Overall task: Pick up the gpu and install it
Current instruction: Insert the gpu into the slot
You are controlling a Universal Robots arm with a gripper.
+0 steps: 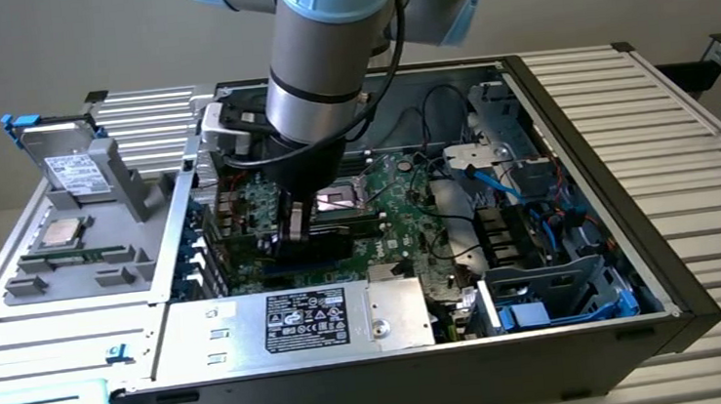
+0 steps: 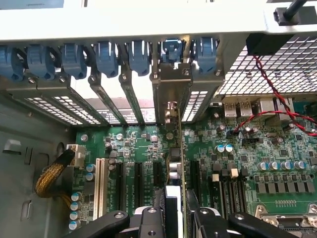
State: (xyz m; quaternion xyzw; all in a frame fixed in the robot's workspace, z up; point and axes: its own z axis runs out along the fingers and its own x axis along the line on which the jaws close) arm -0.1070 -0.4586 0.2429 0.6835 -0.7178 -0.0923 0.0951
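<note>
**Card held on edge over the motherboard slots**

The tool (image 2: 174, 218) is clamped on the gpu (image 2: 176, 163), holding the card on edge deep inside the open computer case (image 1: 680, 272), its metal bracket (image 2: 171, 79) reaching toward the blue slot clips (image 2: 171, 49). The card stands over the motherboard (image 2: 247, 163). The likely risk is misalignment: a slight tilt could jam the connector beside its slot or catch the bracket.
</note>
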